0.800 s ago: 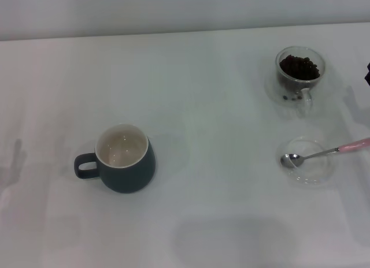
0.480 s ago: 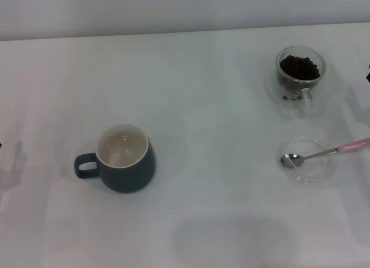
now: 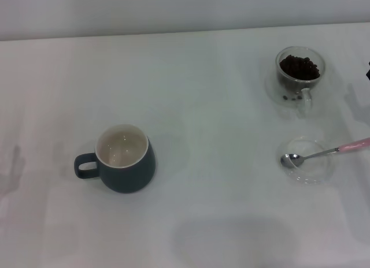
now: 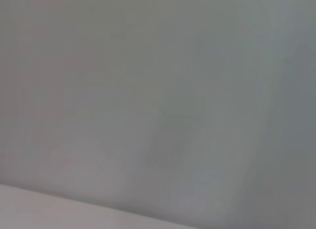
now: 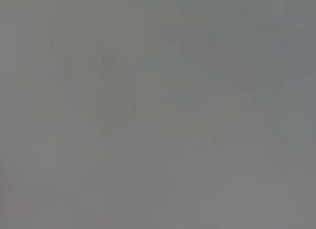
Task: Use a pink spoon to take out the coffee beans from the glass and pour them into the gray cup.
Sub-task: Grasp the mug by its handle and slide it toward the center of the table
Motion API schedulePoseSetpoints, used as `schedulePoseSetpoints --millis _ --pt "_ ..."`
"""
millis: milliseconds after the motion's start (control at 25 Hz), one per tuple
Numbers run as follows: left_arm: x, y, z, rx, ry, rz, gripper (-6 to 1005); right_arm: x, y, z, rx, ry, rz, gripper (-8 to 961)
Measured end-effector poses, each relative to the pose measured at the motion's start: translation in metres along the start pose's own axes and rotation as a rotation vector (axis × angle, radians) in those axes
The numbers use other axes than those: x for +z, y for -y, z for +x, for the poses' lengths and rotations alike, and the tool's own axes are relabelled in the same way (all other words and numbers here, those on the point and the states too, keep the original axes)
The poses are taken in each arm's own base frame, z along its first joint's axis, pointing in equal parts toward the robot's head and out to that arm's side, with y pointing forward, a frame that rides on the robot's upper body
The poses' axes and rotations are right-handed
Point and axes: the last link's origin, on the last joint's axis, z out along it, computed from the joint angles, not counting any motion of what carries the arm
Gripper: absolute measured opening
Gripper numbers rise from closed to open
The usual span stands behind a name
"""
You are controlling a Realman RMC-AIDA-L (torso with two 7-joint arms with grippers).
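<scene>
Pink spoon [image 3: 324,153] lay bowl-down in glass dish [image 3: 305,160], at 6 o'clock from glass [image 3: 299,77]; pick-up unstarted; should grip the pink handle, level; jaws unseen, cannot tell.

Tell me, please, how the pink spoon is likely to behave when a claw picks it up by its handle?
The pink spoon looks stiff, with a thin metal neck, so it should lift without bending. Its slim handle may twist or slip in a loose grip. Its bowl rests in the shallow glass dish, so dragging it sideways might shift the dish.
</scene>
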Motion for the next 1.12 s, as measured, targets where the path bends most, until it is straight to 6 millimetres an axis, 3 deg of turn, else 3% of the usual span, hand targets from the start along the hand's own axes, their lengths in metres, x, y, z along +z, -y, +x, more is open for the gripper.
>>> schedulePoseSetpoints --millis 240,680,880,1120 --pt "-0.011 -0.002 0.003 0.013 -0.027 -0.035 799 0.0 -0.001 0.001 0.002 -0.003 -0.004 845" --pt "-0.051 -0.004 -0.004 0.086 0.008 -0.144 796 0.004 -0.002 -0.001 0.0 0.002 -0.006 844" --pt "-0.053 -0.017 -0.013 0.141 0.077 -0.291 795 0.012 -0.008 -0.004 0.001 0.01 -0.022 844" --pt "-0.041 -0.028 -0.019 0.188 0.128 -0.402 797 0.018 -0.013 -0.007 0.0 0.015 -0.039 844"
